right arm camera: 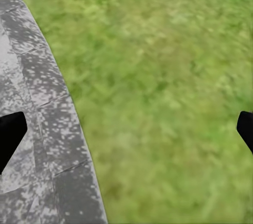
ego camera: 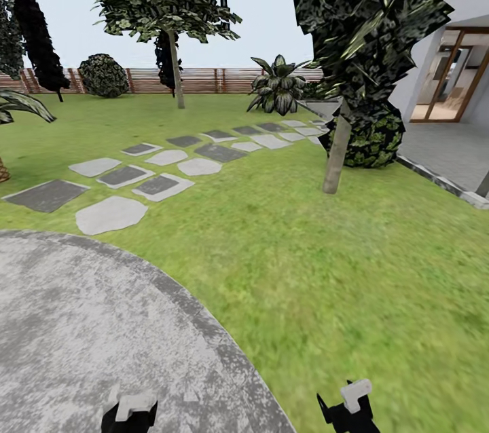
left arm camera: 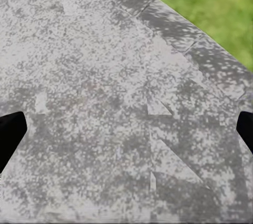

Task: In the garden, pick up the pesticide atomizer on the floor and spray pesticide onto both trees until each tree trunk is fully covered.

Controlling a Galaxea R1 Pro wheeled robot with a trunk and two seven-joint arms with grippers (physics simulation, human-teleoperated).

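The nearer tree [ego camera: 336, 161] stands on the grass floor [ego camera: 326, 270] at the right of the head view, its pale trunk leaning a little and its dark crown reaching up to the top edge. A round shrub [ego camera: 370, 138] sits just behind its base. The second tree [ego camera: 176, 70] stands far back in the garden, near the reddish-brown fence [ego camera: 197, 80], with a straight thin-looking trunk. Between the two trees a path of grey and white stepping stones [ego camera: 159, 168] runs across the lawn toward a short palm [ego camera: 277, 87]. The white house [ego camera: 455, 60] with a glass door is at the right edge.

Close to the robot there is a round grey stone pavement [ego camera: 88, 331], speckled white. The left gripper [ego camera: 129, 412] hangs over this pavement; in the left wrist view its dark fingertips [left arm camera: 10, 134] stand far apart at both sides, so it is open and holds nothing. The right gripper [ego camera: 350, 409] hangs above the grass beside the curved pavement edge [right arm camera: 52, 103]; its fingertips [right arm camera: 10, 137] are also wide apart and empty.
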